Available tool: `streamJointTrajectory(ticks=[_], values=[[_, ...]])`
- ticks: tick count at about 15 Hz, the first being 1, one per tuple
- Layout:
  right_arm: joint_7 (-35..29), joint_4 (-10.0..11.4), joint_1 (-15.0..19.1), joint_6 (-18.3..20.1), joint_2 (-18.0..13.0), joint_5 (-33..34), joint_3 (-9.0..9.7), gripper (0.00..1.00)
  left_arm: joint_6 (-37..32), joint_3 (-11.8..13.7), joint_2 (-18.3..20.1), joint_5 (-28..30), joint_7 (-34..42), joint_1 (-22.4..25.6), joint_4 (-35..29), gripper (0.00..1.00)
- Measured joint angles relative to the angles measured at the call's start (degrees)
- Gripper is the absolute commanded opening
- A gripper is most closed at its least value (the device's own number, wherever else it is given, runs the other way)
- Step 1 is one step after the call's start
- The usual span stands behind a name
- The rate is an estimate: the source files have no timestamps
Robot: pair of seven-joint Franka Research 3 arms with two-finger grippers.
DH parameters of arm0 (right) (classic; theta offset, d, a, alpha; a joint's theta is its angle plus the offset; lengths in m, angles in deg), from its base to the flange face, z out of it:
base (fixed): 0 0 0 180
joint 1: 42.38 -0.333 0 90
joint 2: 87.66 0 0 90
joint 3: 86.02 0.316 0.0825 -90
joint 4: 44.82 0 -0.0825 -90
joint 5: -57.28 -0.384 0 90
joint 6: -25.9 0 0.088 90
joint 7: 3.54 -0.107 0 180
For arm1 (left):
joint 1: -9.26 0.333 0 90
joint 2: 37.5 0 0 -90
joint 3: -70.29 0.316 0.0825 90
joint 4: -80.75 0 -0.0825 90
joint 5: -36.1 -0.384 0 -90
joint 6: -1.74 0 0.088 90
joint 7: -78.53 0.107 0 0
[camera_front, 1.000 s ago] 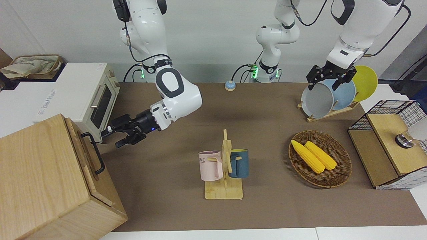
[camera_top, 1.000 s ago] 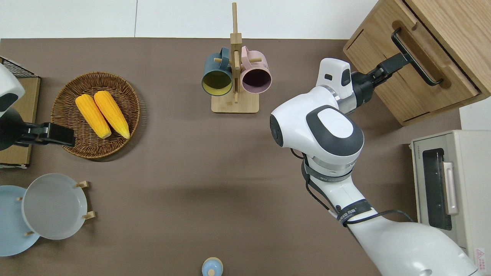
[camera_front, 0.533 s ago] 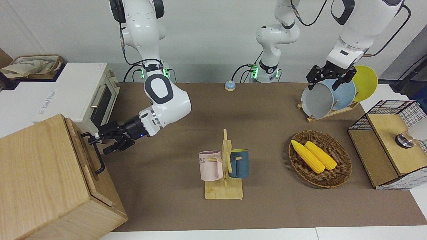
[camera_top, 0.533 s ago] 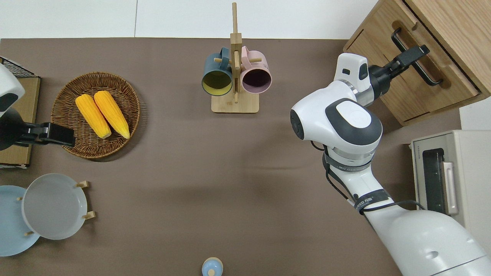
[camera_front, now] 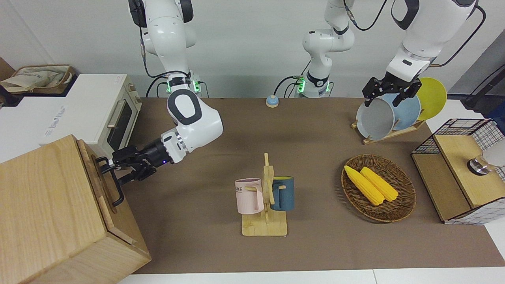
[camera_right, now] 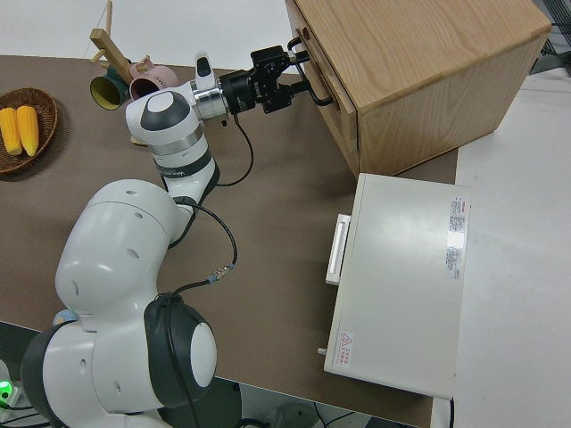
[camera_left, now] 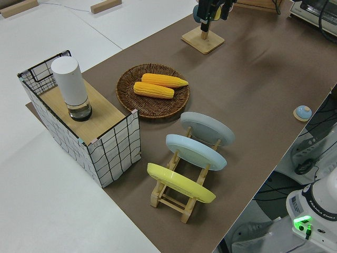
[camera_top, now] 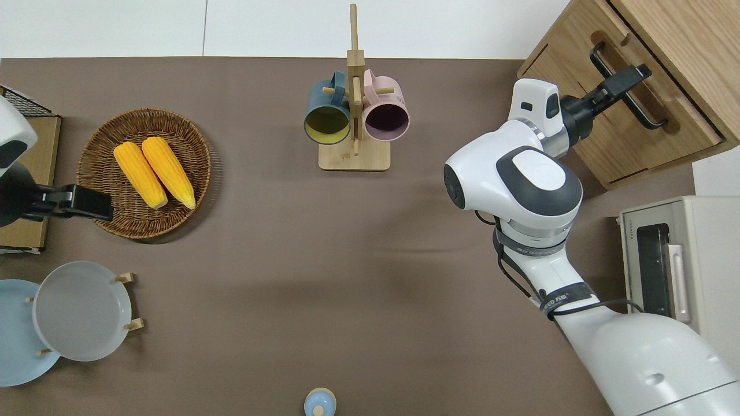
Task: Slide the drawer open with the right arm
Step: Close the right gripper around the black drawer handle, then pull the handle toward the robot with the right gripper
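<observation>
My right tool [camera_front: 114, 170] sits spread around the handle [camera_front: 112, 183], not yet clamped; drawer [camera_top: 621, 110] looks shut, pull remains. Left arm parked.

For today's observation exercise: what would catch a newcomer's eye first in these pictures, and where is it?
First, the white right arm's black hand reaching to the black U-shaped handle of the pale-wood drawer at the right arm's end of the table. Next, two yellow corn cobs in a round wicker basket toward the left arm's end. The left arm is parked.

A robotics lab staged as a kitchen: toaster oven [camera_front: 103, 118], mug rack [camera_front: 265, 201], plates on one brown-covered table [camera_front: 315, 244].
</observation>
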Motion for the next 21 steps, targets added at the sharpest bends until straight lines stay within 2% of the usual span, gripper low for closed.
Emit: streamJointTrajectory(ticks=[1,2,12,18,21], values=[[0.00,0.01,0.01,0.00,0.15,0.00,-0.02,0.022,0.00,0.00,0.00,0.00,0.00,0.00,0.00,0.99],[0.00,0.02,0.05,0.01,0.32,0.00,-0.03,0.001,0.00,0.00,0.00,0.00,0.00,0.00,0.00,0.99],[-1.19,0.01,0.10,0.73,0.59,0.51,0.15,0.000,0.00,0.00,0.00,0.00,0.00,0.00,0.00,0.99],[-1.58,0.17,-1.09,7.80,1.16,0.47,3.45,0.000,0.00,0.00,0.00,0.00,0.00,0.00,0.00,0.99],[-2.13,0.49,-2.90,11.11,1.36,0.09,3.97,0.000,0.00,0.00,0.00,0.00,0.00,0.00,0.00,0.99]])
